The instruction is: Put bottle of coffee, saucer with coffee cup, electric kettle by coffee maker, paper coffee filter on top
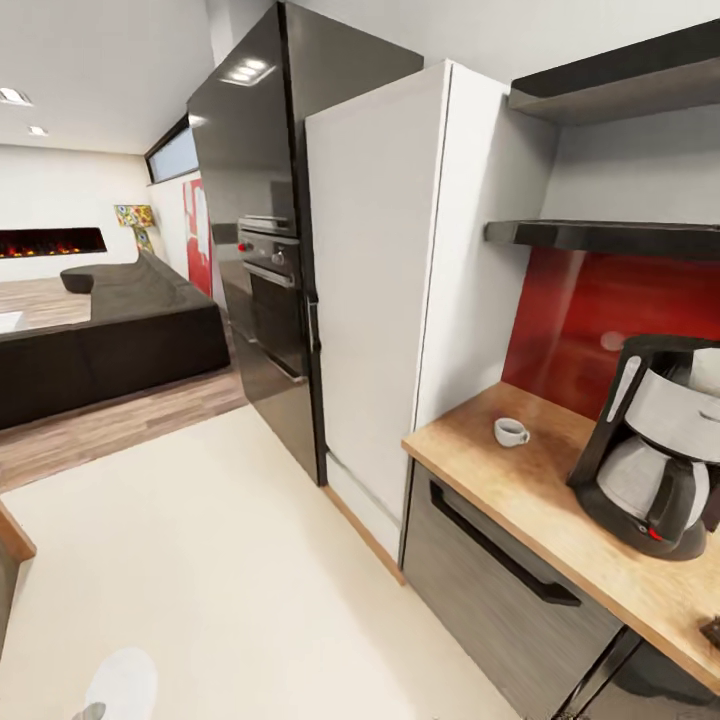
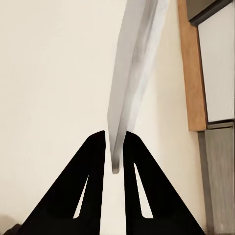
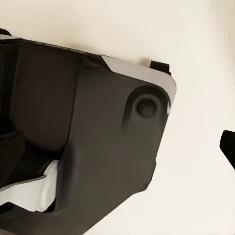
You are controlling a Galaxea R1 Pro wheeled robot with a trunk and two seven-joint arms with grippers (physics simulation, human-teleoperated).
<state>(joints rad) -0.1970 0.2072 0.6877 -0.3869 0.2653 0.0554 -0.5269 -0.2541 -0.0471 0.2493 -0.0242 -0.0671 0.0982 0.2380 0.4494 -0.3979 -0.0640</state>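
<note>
A black and silver coffee maker (image 1: 655, 450) stands on the wooden countertop (image 1: 530, 500) at the right. A small white coffee cup (image 1: 511, 431) sits on the counter to its left, apart from it. My left gripper (image 2: 115, 139) is shut on a thin white saucer (image 2: 132, 73), seen edge-on between its black fingers (image 2: 93, 166). The same saucer (image 1: 122, 683) appears low at the left in the head view, over the pale floor. In the right wrist view one black fingertip (image 3: 228, 147) shows at the picture's edge beside the robot's dark body (image 3: 88, 137).
Two dark shelves (image 1: 600, 235) hang above the counter, against a red backsplash (image 1: 600, 320). A white tall cabinet (image 1: 385, 290) and a black oven tower (image 1: 265, 250) stand left of the counter. A dark sofa (image 1: 110, 340) lies across the room. A small dark object (image 1: 712, 630) sits at the counter's right edge.
</note>
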